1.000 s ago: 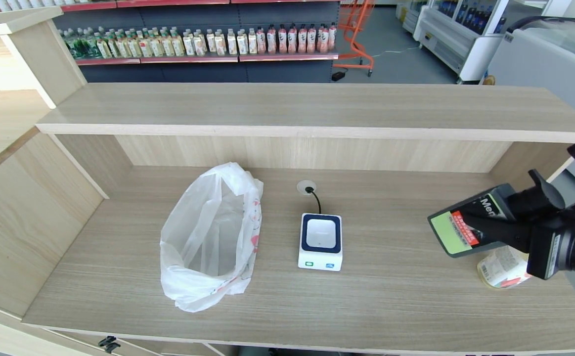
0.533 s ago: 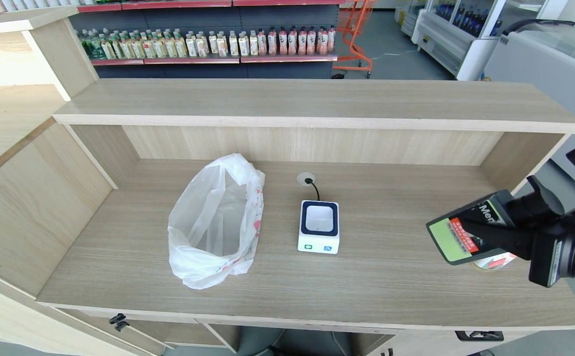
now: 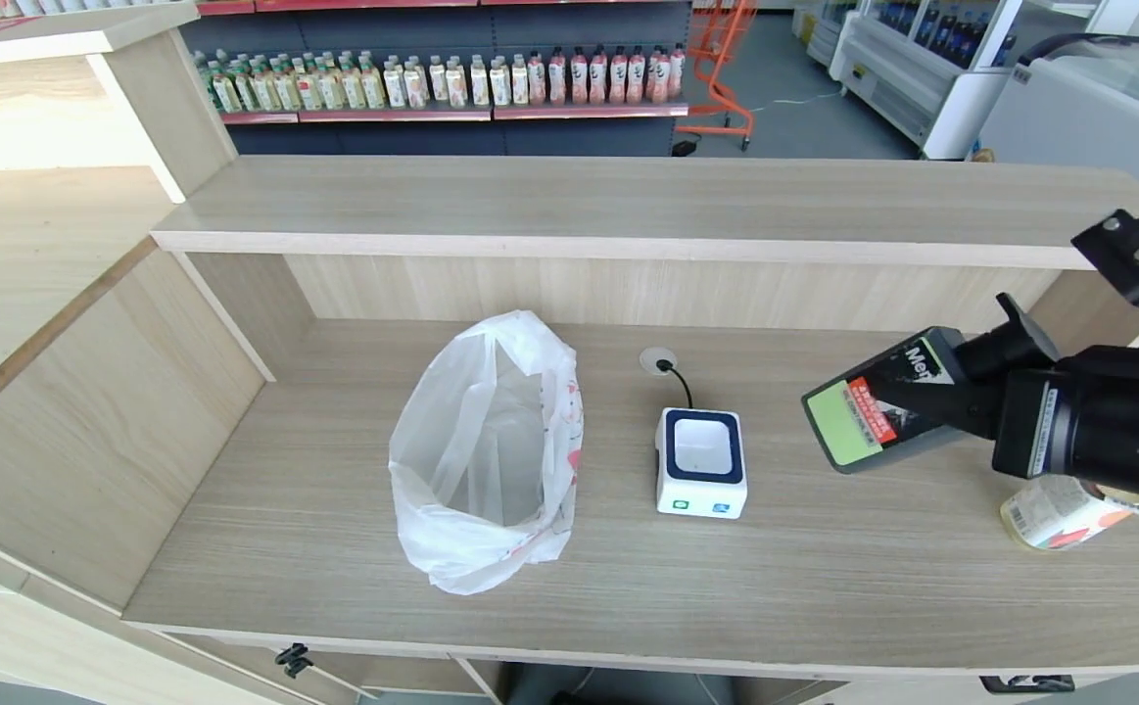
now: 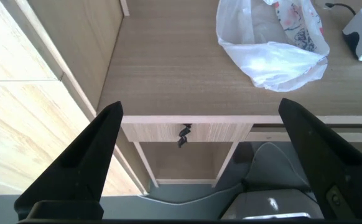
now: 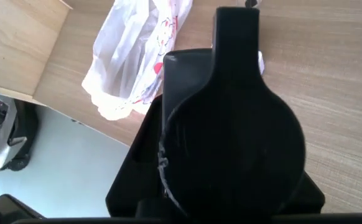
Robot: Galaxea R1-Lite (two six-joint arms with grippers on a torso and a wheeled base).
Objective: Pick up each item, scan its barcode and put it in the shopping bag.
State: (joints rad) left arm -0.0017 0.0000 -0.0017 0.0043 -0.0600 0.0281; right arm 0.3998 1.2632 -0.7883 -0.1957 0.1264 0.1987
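Note:
My right gripper (image 3: 961,392) is shut on a black container (image 3: 873,416) with a green end and a red label, held tilted in the air to the right of the white barcode scanner (image 3: 701,460). From the right wrist, the container (image 5: 231,149) hides most of the counter. The white plastic shopping bag (image 3: 491,450) stands open left of the scanner, apart from it. A pale bottle (image 3: 1054,514) lies on the counter under my right arm. My left gripper (image 4: 199,162) hangs open above and out past the counter's front edge, with the bag (image 4: 274,43) beyond it.
The wooden counter (image 3: 775,587) has a raised back ledge (image 3: 628,206) and a side wall on the left. The scanner's cable runs into a grommet (image 3: 658,360). A drawer handle (image 4: 183,134) sits under the front edge. Shop shelves of bottles stand behind.
The head camera has shifted, so the whole scene sits further right. My right gripper has carried the black container left, closer to the scanner, and a little higher.

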